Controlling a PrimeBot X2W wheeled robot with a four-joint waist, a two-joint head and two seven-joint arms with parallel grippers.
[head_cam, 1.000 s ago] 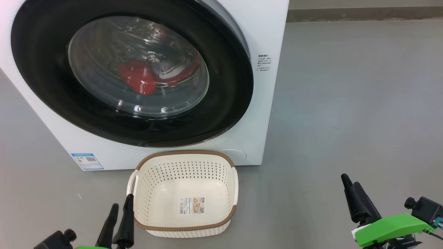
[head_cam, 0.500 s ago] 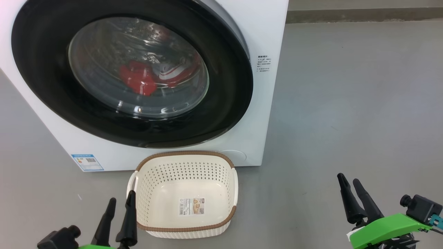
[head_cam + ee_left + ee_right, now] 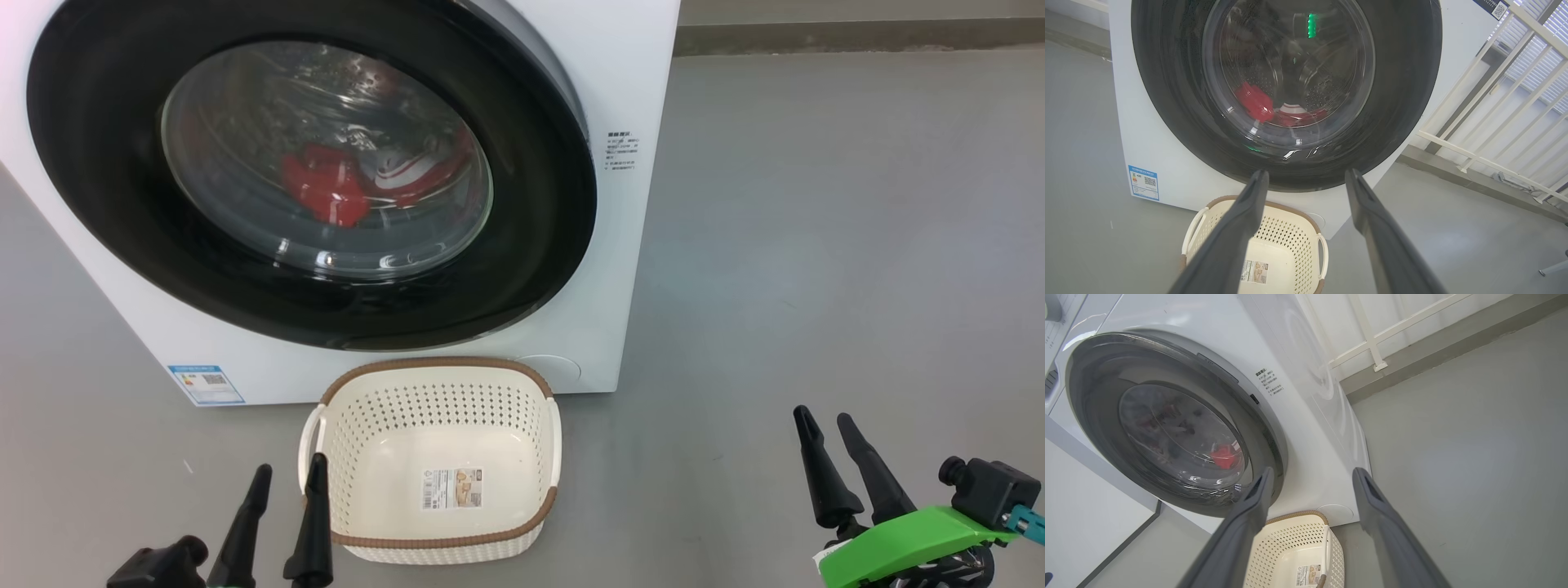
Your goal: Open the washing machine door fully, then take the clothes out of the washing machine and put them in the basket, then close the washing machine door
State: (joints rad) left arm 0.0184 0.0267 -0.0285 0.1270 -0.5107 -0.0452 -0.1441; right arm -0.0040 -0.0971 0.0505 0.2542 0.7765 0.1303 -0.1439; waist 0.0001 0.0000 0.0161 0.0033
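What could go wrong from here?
The left gripper, open, sits close by the basket; reaching forward might nudge it. The washing machine door is glossy and rounded, so a grip may slip off its edge. The clothes lie low in the drum; a loose grab could drop them on the floor.

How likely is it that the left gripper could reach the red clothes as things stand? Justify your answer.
Unlikely for now: the washing machine door covers the drum opening, and the clothes lie behind its glass. The left gripper, open, sits low beside the basket.
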